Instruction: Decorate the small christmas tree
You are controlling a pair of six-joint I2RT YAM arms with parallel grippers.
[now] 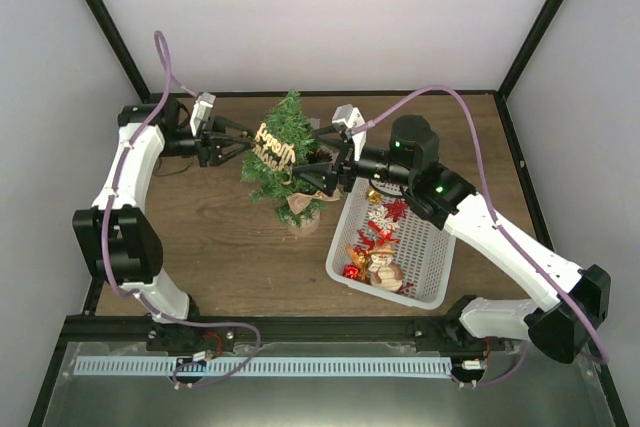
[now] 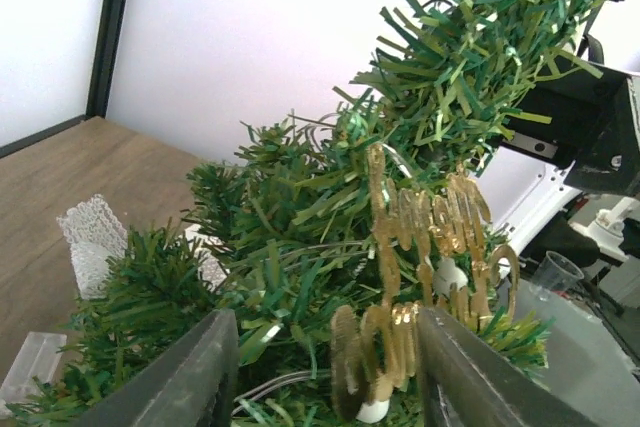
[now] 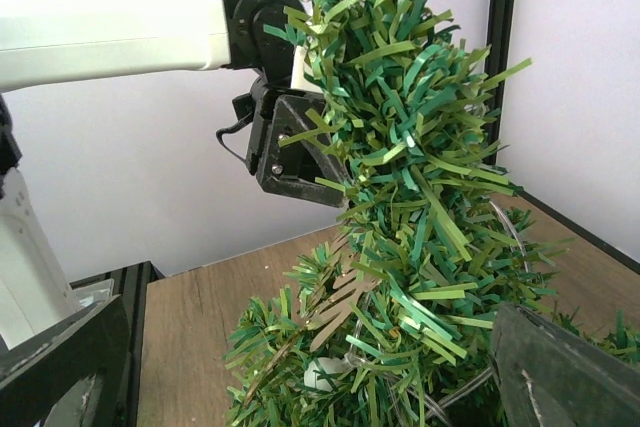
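The small christmas tree (image 1: 283,147) stands upright mid-table on its tan base (image 1: 303,211). A gold glitter word ornament (image 1: 270,144) hangs on its left side. My left gripper (image 1: 238,143) is open at the tree's left. In the left wrist view its fingers (image 2: 190,372) are spread wide around the branches (image 2: 300,247), with the gold ornament (image 2: 420,277) between them, close to the right finger. My right gripper (image 1: 322,173) is open at the tree's right. In the right wrist view its wide-spread fingers (image 3: 565,377) flank the tree (image 3: 400,197).
A white mesh basket (image 1: 430,257) with red, gold and silver ornaments (image 1: 378,242) sits right of the tree. A white lace piece (image 2: 90,242) shows low beside the branches. The left arm's gripper (image 3: 290,147) shows behind the tree in the right wrist view.
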